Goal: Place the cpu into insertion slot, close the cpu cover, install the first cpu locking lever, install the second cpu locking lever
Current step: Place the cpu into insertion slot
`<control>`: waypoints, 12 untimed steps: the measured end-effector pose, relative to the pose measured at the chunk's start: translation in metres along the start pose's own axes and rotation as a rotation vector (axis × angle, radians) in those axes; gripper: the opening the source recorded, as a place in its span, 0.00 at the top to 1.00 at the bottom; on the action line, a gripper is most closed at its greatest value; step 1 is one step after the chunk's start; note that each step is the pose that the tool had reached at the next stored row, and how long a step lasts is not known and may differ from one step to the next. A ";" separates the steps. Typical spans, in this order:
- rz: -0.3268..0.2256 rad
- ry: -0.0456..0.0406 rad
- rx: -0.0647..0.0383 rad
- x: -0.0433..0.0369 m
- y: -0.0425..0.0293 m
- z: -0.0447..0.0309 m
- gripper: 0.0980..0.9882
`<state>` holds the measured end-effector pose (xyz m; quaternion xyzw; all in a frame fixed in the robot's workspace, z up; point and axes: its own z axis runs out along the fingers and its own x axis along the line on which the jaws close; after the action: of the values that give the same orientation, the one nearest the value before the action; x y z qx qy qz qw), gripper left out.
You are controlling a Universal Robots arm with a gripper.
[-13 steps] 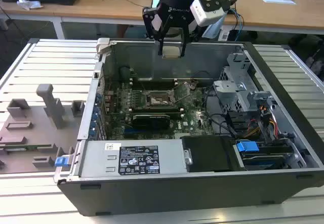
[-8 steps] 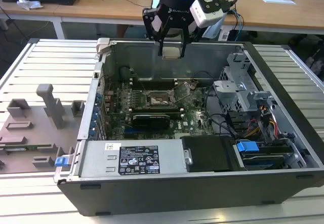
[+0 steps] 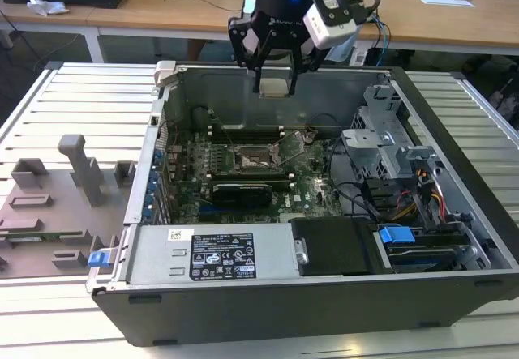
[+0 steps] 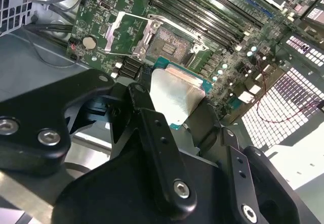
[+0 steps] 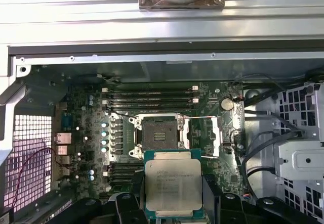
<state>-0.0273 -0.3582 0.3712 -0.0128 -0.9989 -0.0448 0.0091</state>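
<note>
The cpu [image 3: 274, 87] is clamped in the gripper [image 3: 276, 91], above the open computer case [image 3: 324, 310] and well apart from the insertion slot [image 3: 255, 160] on the motherboard [image 3: 308, 189] inside. The cpu cover [image 5: 210, 135] stands swung open just beside that slot. The drive cage [image 3: 389, 144] sits at the exterior view's right, and the power supply [image 3: 211, 254] lies along the case's near wall.

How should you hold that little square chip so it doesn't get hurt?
By two opposite thin edges, coming from above, as the gripper holds the cpu now. It is flat and square, so pinching its sides probably keeps it level for the insertion slot.
</note>
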 end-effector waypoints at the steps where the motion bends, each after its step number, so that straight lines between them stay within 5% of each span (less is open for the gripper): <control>1: 0.000 0.0000 0.000 0.0000 0.0000 0.0006 0.50; 12: 0.000 0.0000 0.000 -0.0002 -0.0009 0.0103 0.50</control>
<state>-0.0272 -0.3582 0.3609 -0.0128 -0.9989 -0.0448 0.0091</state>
